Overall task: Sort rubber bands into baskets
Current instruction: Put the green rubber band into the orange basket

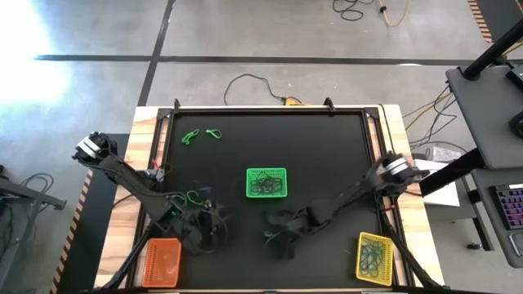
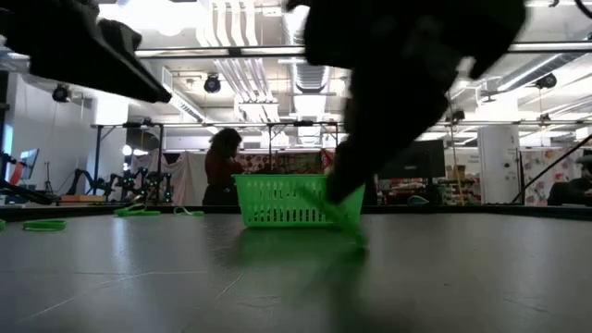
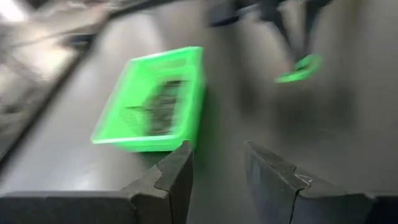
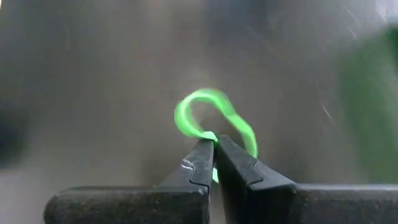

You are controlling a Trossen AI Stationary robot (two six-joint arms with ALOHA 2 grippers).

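Near the front of the bench [image 1: 327,147], just right of centre, the right hand [image 4: 213,144] is pinched tight on a green band [image 4: 211,118], so that one's off the mat and dangling from the fingertips. You can see it from the left wrist view too, hanging under the other arm. The green basket [image 1: 266,183] sits mid-bench, near that hand and a bit further back, already with a dark tangle of bands in it. The yellow basket [image 1: 374,258] is at the front right corner with some bands inside, the orange basket [image 1: 162,262] at the front left. Two more green bands [image 1: 200,135] lie loose at the back left.

The left hand [image 3: 217,168] hovers front left near the orange basket, fingers partly apart with nothing between them.

Handling-wise, I'd guess these loops weigh basically nothing, are floppy and a bit grippy. The pinch has caught just one strand of the loop, which looks like the right way to do it: grab any bit of the strand, no need to go for the middle. Main worries are it clinging to the fingertips on release or snagging on the basket mesh.
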